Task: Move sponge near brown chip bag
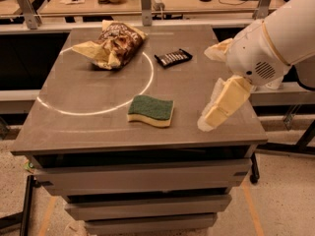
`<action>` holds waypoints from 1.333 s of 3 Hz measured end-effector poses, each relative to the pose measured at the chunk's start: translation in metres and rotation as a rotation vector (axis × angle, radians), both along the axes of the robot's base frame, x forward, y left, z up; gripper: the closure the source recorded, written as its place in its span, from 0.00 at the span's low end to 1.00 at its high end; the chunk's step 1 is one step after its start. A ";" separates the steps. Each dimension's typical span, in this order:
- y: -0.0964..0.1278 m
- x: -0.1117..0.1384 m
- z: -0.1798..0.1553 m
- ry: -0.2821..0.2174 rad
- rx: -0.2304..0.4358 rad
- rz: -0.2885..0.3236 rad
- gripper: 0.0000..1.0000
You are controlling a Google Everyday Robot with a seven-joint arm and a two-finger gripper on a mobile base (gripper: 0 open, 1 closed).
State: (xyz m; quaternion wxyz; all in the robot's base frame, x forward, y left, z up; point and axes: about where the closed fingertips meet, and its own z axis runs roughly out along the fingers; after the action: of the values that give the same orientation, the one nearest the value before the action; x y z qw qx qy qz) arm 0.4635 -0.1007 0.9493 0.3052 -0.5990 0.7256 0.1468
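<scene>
Grey table (88, 127), white arc painted across top. Brown chip bag (114, 45) lying far-left, crumpled, tan ends showing. Small black striped packet (173, 58) flat at far-centre, just right of the arc. Sponge (151, 110) flat near front edge, green side up, beside arc's lower sweep, well apart from bag. Gripper (212, 85) over table's right-front corner, fingers spread, right of sponge, not touching it.

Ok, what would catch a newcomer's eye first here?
The white arm, with its end effector over the right edge of the table. Then the green-topped sponge near the front middle, and the brown chip bag crumpled at the back left.
</scene>
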 end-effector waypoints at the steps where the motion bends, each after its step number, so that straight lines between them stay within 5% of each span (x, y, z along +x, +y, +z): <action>1: 0.003 -0.001 -0.001 0.002 0.012 0.003 0.00; 3: 0.028 0.041 -0.058 0.030 0.080 -0.004 0.00; 4: 0.052 0.057 -0.074 0.038 0.108 0.043 0.00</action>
State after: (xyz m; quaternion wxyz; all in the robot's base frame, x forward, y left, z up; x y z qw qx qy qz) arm 0.5203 -0.0488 0.8757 0.3200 -0.5943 0.7092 0.2035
